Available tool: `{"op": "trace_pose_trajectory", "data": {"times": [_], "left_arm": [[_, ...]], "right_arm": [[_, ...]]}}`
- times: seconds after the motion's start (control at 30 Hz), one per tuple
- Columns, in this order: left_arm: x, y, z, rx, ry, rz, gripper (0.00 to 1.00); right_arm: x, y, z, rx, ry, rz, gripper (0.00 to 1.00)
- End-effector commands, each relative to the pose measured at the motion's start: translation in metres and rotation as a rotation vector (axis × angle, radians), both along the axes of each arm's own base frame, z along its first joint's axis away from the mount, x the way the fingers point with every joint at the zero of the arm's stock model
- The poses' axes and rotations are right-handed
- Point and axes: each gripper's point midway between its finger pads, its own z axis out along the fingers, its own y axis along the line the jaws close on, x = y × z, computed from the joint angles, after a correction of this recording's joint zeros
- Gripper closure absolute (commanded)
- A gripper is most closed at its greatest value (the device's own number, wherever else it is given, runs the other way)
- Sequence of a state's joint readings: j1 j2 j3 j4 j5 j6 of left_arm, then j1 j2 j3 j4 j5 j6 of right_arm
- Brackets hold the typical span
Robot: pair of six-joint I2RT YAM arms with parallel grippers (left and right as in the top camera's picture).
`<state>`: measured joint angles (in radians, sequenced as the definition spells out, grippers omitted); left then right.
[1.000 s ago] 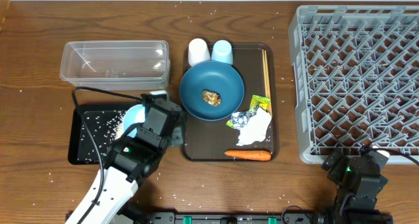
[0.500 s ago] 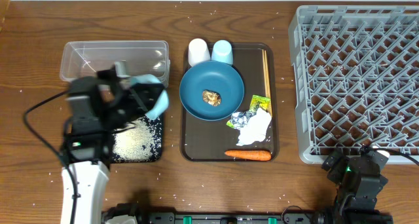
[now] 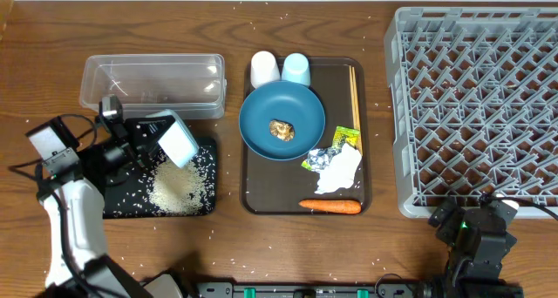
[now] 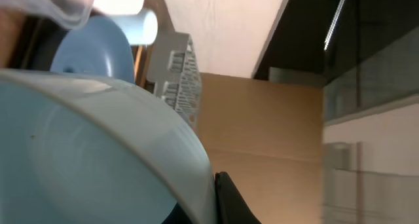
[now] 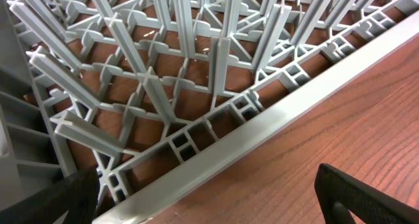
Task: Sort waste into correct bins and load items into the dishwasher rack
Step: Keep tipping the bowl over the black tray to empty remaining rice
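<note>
Light blue bowl (image 3: 177, 141) being tilted over black tray (image 3: 118, 206) to dump rice (image 3: 179, 186) | left gripper (image 3: 150, 143) pinching its rim | right gripper (image 5: 208, 196) idling, spread, beside dishwasher rack (image 3: 475, 106)

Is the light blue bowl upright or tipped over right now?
Tipped. The left gripper holds the bowl on its side over the black tray, with rice piled on the tray beneath it.
</note>
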<state>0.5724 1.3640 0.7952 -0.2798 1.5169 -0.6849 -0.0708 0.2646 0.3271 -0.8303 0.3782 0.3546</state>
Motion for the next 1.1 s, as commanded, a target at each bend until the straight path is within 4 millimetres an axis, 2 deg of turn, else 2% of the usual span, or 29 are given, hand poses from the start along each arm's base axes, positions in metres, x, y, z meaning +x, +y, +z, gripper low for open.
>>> {"op": "trace_pose_trajectory", "data": {"times": [0.0, 0.13, 0.3, 0.47, 0.53, 0.67, 0.87, 0.97, 1.07], "left_arm": [[0.000, 0.000, 0.002, -0.135, 0.112, -0.019, 0.94], [0.001, 0.001, 0.002, -0.172, 0.162, -0.014, 0.94], [0.004, 0.007, 0.005, -0.140, 0.113, -0.004, 0.94], [0.011, 0.009, 0.015, -0.037, -0.039, -0.020, 0.94], [0.008, -0.004, 0.023, -0.003, -0.090, -0.054, 0.94], [-0.004, -0.039, 0.048, 0.130, -0.314, -0.161, 0.94], [-0.021, -0.088, 0.070, 0.235, -0.391, -0.212, 0.94], [-0.026, -0.108, 0.071, 0.323, -0.376, -0.170, 0.94], [-0.028, -0.115, 0.053, 0.478, -0.308, -0.080, 0.94]], "right_arm": [[0.000, -0.003, 0.005, -0.015, -0.007, -0.007, 0.01], [0.000, -0.003, 0.005, -0.015, -0.007, -0.007, 0.01], [0.000, -0.003, 0.005, -0.015, -0.007, -0.007, 0.01], [0.000, -0.003, 0.005, -0.016, -0.007, -0.006, 0.01], [0.000, -0.003, 0.005, -0.015, -0.007, -0.007, 0.01], [0.000, -0.003, 0.005, -0.015, -0.007, -0.007, 0.01], [0.000, -0.003, 0.005, -0.015, -0.007, -0.007, 0.01], [0.000, -0.003, 0.005, -0.015, -0.007, -0.007, 0.01], [0.000, -0.003, 0.005, -0.015, -0.007, -0.007, 0.01]]}}
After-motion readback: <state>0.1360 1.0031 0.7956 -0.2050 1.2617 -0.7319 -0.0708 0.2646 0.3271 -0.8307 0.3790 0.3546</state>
